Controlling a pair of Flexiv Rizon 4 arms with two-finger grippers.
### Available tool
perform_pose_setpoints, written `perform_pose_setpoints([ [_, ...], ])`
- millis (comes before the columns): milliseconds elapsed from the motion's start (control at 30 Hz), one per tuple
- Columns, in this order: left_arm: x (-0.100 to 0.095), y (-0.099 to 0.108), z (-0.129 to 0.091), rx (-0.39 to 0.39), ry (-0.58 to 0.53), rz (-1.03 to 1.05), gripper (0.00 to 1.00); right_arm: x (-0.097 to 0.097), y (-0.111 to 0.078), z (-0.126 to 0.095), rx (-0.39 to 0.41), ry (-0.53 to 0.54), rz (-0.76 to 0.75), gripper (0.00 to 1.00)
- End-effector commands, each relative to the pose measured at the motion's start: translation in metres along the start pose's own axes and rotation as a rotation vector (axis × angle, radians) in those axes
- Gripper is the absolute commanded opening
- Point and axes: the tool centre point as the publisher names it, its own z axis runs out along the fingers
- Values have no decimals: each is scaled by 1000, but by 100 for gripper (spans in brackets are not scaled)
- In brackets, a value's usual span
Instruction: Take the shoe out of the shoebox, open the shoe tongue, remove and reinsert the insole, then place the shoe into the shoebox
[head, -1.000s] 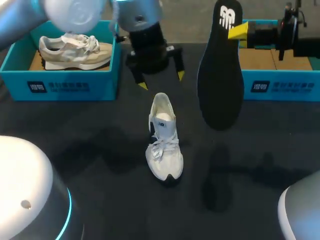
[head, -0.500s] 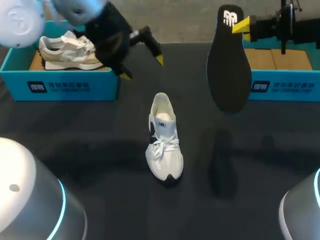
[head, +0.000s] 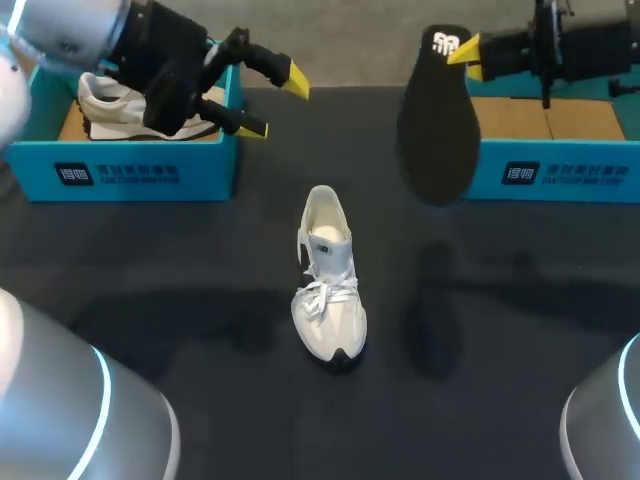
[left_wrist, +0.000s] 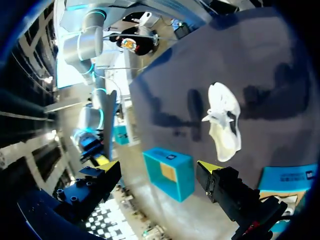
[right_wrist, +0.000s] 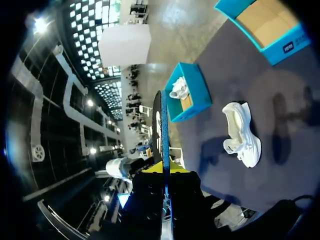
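**At mid-table: shoe down, insole aloft**

At the table's middle the white shoe (head: 328, 275) stands on its sole. Its long axis runs front to back, with the toe toward the robot and the open collar toward the far edge. The right gripper (head: 466, 56) is clamped on the insole (head: 437, 125) at its logo end. The insole is held roughly level, free end toward the robot, above the table and to the shoe's right and farther back.

Judgement: reinsertion falls to the right arm. It must carry the free end leftward and nearer, over the collar, and line it up with the shoe's axis.

The left gripper (head: 272, 103) hovers spread, holding nothing, just beside the left shoebox (head: 120, 175), which holds a beige shoe (head: 110, 100). The table (head: 180, 290) is dark and matte. The right shoebox (head: 560, 175) shows a cardboard floor.
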Motion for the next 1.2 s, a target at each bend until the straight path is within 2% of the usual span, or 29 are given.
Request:
perform_pose_setpoints([
  [33, -1, -10, 3, -31, -455, 18, 100, 7, 5, 21, -7, -9, 31, 0],
  [133, -6, -9, 6, -9, -501, 38, 100, 8, 5, 32, 0, -10, 45, 0],
  [500, -18, 3, 17, -47, -632, 62, 100, 13, -2, 71, 29, 19, 106, 0],
  [833, -35, 2, 30, -2, -677, 74, 100, 14, -6, 104, 69, 10, 108, 0],
  [1200, -38, 3, 37, 1, -705, 54, 100, 17, 0, 124, 22, 62, 100, 0],
])
